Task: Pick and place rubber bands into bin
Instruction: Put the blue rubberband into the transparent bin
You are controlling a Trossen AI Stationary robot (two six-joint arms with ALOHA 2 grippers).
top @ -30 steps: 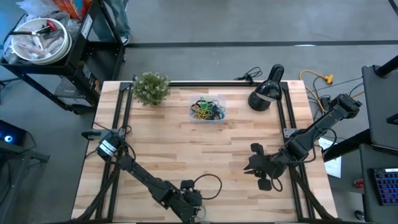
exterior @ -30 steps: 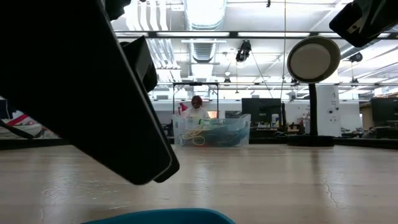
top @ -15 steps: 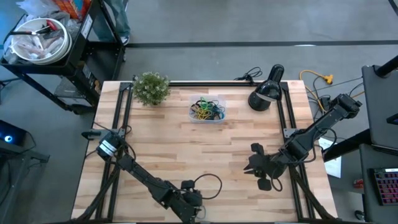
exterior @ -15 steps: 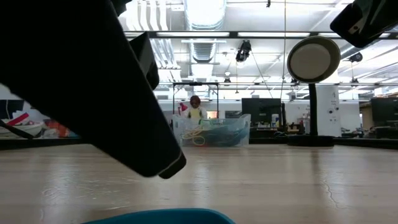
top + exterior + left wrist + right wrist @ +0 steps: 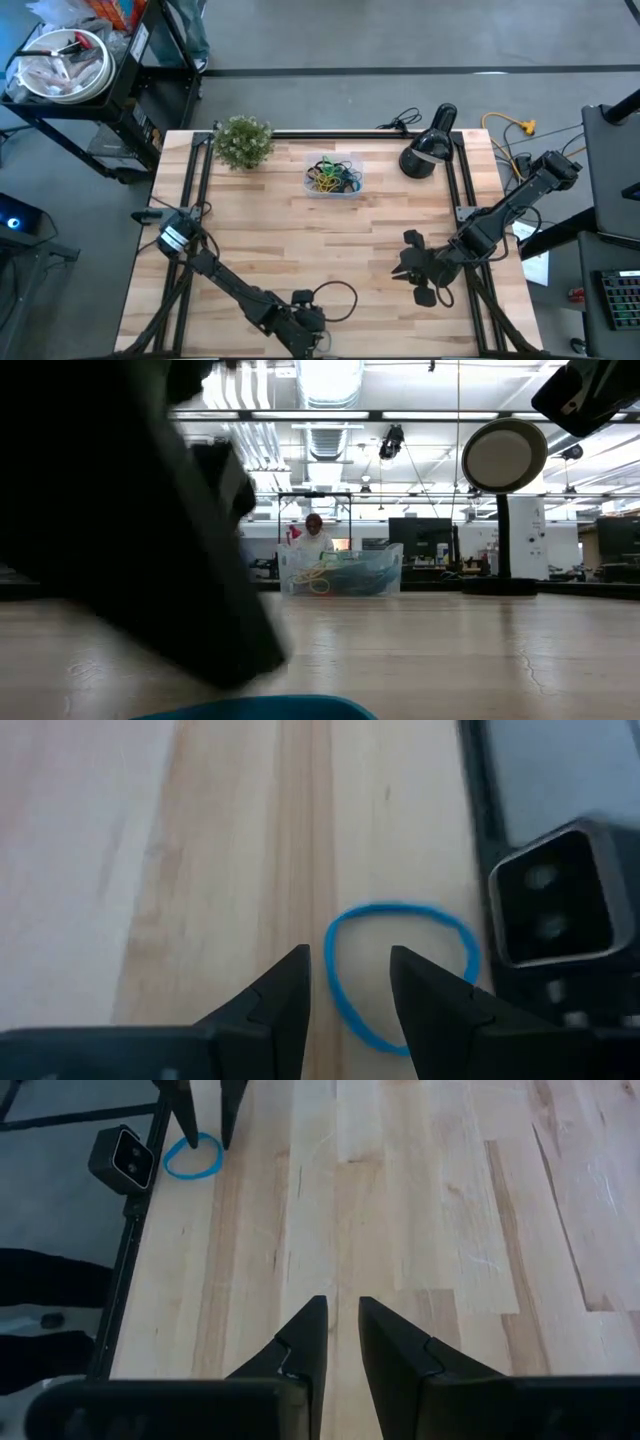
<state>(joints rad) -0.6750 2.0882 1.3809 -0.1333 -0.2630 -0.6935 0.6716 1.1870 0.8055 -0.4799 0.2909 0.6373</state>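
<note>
high view: i see the bin (image 5: 333,177) at 12 o'clock, already full of rubber bands (image 5: 332,176). left wrist view: my left gripper (image 5: 348,988) sits fingers spread astride one blue band (image 5: 400,975), the last i can see. right wrist view: right gripper (image 5: 341,1335) waits at 4 o'clock, fingers slightly parted, holding nothing.

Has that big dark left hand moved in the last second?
Yes. In the low view the left hand has shifted slightly downward.
</note>
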